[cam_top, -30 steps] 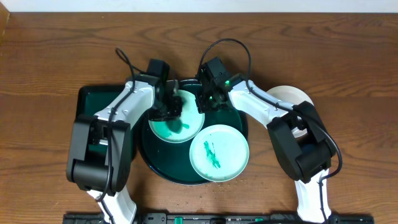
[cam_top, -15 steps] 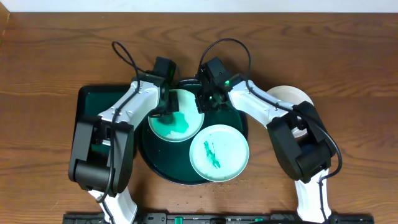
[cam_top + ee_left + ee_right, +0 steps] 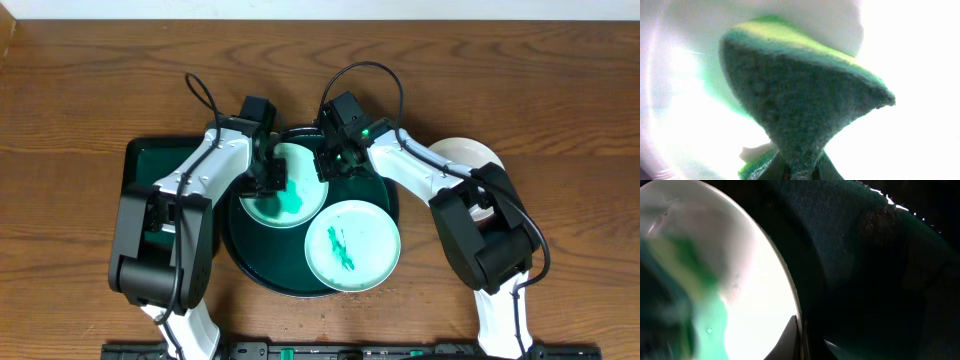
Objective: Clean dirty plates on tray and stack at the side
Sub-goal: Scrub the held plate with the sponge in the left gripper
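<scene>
On the round dark tray (image 3: 268, 256) lie two plates. My left gripper (image 3: 272, 180) is shut on a green sponge (image 3: 800, 100) and presses it on the back plate (image 3: 297, 205), which carries a broad teal smear. My right gripper (image 3: 332, 172) is shut on that plate's right rim; in the right wrist view the rim (image 3: 790, 295) runs down between the fingertips (image 3: 801, 340). The front plate (image 3: 352, 245), pale turquoise with a teal smear, lies at the tray's front right, and nothing touches it. A white plate (image 3: 466, 154) sits off the tray at the right, partly hidden by the right arm.
A rectangular dark green tray (image 3: 140, 165) lies left of the round tray, under the left arm. Both arms reach in from the table's front edge. Bare wooden table (image 3: 90, 80) surrounds the trays.
My left gripper has slid the sponge toward the back of the plate and then forward again, and the teal smear has changed shape. The right gripper has kept its hold on the rim.
</scene>
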